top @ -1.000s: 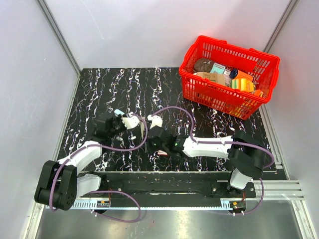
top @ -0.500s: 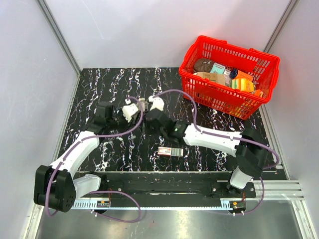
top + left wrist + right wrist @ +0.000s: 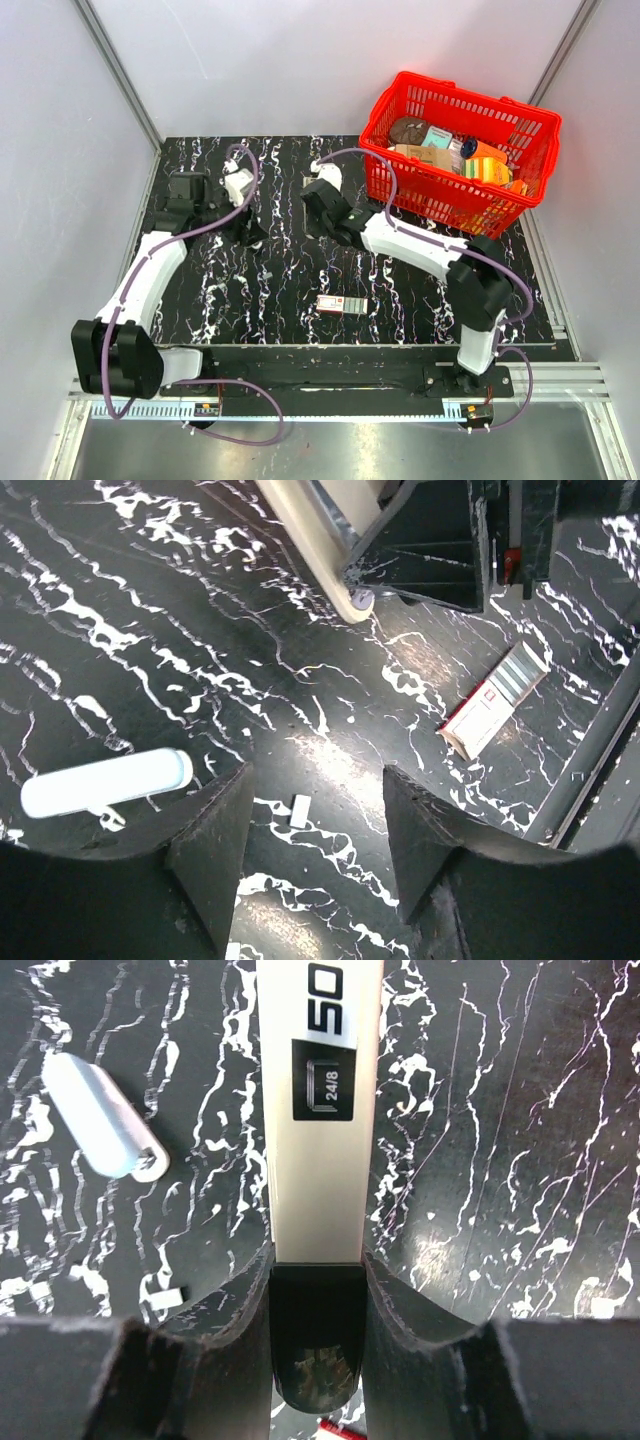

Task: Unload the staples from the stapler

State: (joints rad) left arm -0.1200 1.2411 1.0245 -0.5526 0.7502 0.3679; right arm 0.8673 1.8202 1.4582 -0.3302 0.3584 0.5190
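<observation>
Stapler (image 3: pixel 315 1110), right wrist view: its cream body is clamped between the right gripper (image 3: pixel 315 1280) fingers, above the table (image 3: pixel 500 1110). Left wrist view: the left gripper (image 3: pixel 315 800) gapes, holding nothing, over a pale blue bar (image 3: pixel 105 782) and a staple box (image 3: pixel 495 702). Top view: the grippers stand apart toward the table's back. Gripped at one end only, the stapler may swivel or slip, scattering staples.

- I'm showing off smooth white shells along my left arm (image 3: pixel 150 280) and right arm (image 3: pixel 415 250), with chunky black joints breaking up the white.
- I'm trailing thin purple cables (image 3: pixel 386 190), looping off both wrists and curling round my bases.
- I'm flashing broad, curved, matte black fingers on my left gripper (image 3: pixel 315 830), looking slightly scuffed.
- My right gripper (image 3: pixel 315 1300) is sporting the same dark, rounded pair.
</observation>
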